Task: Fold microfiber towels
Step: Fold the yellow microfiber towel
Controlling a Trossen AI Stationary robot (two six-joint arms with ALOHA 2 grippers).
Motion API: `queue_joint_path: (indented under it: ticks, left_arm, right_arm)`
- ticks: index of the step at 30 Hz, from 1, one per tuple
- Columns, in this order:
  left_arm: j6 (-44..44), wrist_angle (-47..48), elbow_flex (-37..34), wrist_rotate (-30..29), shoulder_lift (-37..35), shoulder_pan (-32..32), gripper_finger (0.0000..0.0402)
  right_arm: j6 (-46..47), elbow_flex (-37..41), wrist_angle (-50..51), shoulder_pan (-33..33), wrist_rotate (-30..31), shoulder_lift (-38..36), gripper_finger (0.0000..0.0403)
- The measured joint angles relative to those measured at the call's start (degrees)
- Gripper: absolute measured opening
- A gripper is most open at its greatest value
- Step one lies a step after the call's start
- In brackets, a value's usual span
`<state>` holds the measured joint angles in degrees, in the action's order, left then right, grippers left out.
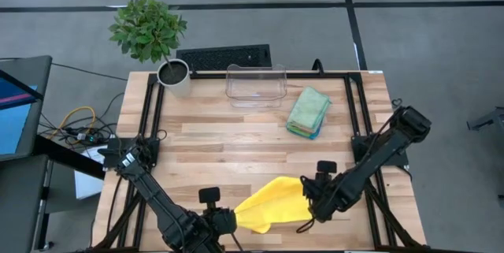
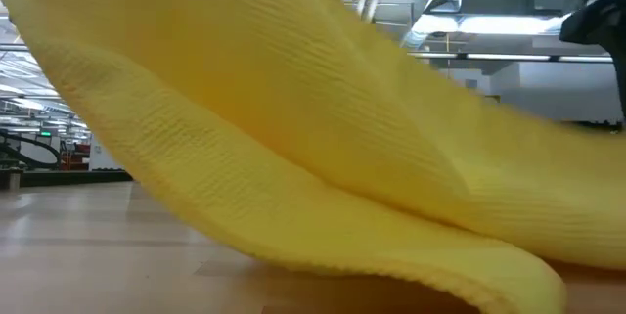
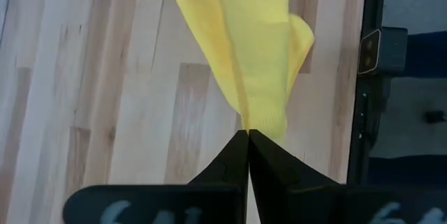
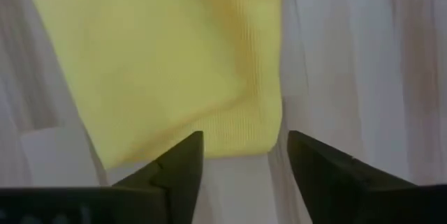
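A yellow towel lies at the table's near middle. Its left end is raised and its right end rests on the wood. My left gripper is shut on the left end. My right gripper stands open over the towel's right edge, one finger on either side of it, holding nothing. In the low view the yellow towel fills the picture, sloping up to the left with a fold on the table. A stack of folded green and blue towels lies at the far right. My left gripper pinches the yellow towel's gathered left end between its two shut fingers. The fingers slant down from the near left. The cloth runs away from the fingertips in bunched folds. The held end is lifted, and the rest slopes down onto the table.
A clear plastic bin stands at the far middle, and a potted plant at the far left corner. A keyboard lies beyond the table. Black frame rails run along the table's sides. Bare wood spans the middle.
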<state>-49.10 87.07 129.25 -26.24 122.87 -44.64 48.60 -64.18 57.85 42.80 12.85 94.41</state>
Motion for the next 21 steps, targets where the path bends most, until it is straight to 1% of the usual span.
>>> queue_joint_path:
  ticks: [3,8,11,16,21]
  left_arm:
    - [0.0,0.0,0.0,-0.2,0.0,0.1,0.0000]
    - [0.0,0.0,0.0,-1.7,0.0,0.1,0.0000]
    - [0.0,0.0,0.0,-2.2,0.0,0.1,0.0000]
    - [-0.1,0.0,0.0,-2.6,0.0,0.1,0.0000]
    - [-0.1,0.0,0.0,-2.6,0.0,0.1,0.0000]
  right_arm:
    - [-0.7,0.0,-1.1,0.1,1.2,-0.4,0.0243]
    - [-1.1,0.7,-3.0,-0.2,5.1,-0.1,0.0247]
    - [-1.6,3.5,-6.3,-1.9,4.9,-0.1,0.0248]
    - [-4.5,8.1,-14.6,-4.8,3.8,0.0,0.0248]
    - [-7.2,8.4,-16.5,-6.5,3.8,0.0,0.0248]
